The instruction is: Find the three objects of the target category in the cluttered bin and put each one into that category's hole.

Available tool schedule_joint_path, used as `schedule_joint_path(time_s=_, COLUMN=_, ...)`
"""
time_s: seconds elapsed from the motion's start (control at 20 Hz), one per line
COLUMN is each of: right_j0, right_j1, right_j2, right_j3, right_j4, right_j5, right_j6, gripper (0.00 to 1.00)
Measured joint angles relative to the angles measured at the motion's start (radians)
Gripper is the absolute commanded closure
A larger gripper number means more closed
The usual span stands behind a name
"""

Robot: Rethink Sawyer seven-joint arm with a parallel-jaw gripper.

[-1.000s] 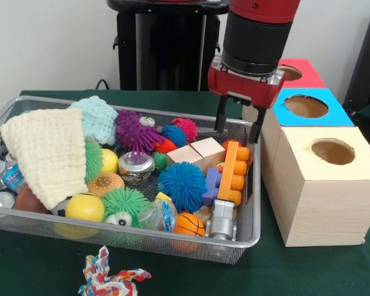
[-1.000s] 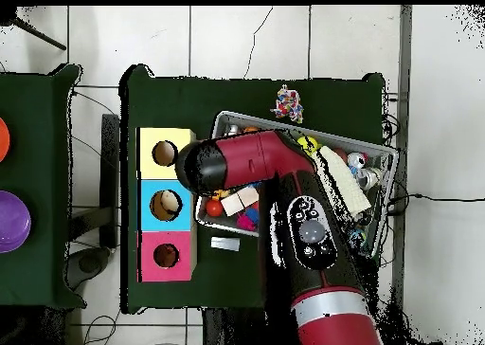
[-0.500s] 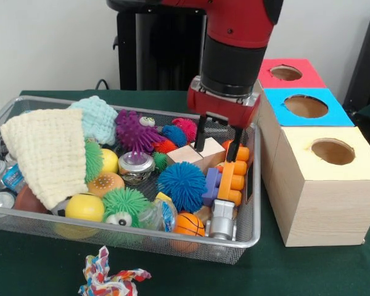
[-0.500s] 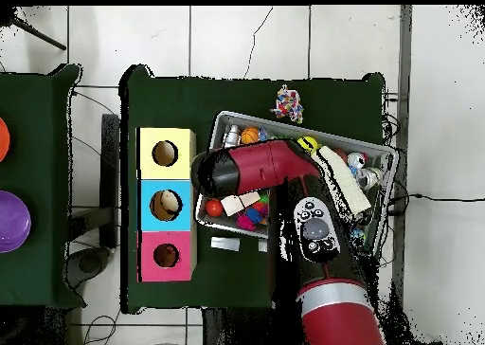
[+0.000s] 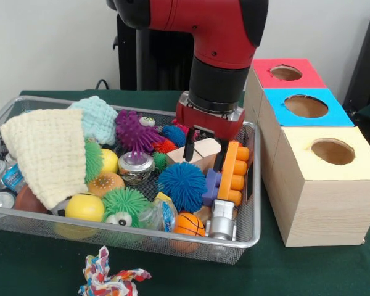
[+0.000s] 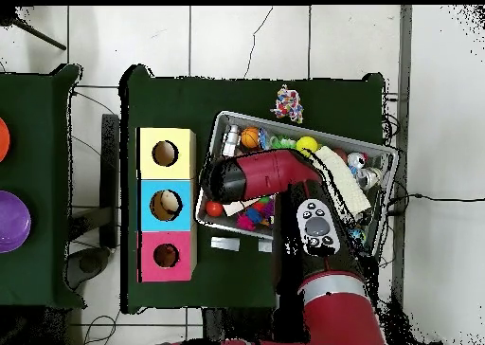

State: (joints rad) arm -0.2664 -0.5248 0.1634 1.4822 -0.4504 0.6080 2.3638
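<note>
Red and black arm's gripper lowered into the wire mesh bin over two pale wooden cubes.
The fingers stand spread over the cubes, gripping nothing; an orange and purple plastic block toy lies just beside them, a blue spiky ball near.

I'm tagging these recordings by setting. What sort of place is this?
Probably a robotics lab set up for sorting trials: a red robot arm over a wire bin of mixed toys, three wooden boxes with colour-topped holes, and a green-covered table on a tiled floor.
</note>
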Motion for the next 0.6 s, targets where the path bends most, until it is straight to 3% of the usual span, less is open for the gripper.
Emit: schedule_joint_path(time_s=0.6, right_j0=0.024, right_j1=0.023, right_j2=-0.054, right_j3=0.024, right_j4=0.0, right_j5=0.0, right_j6=0.0, gripper=0.0)
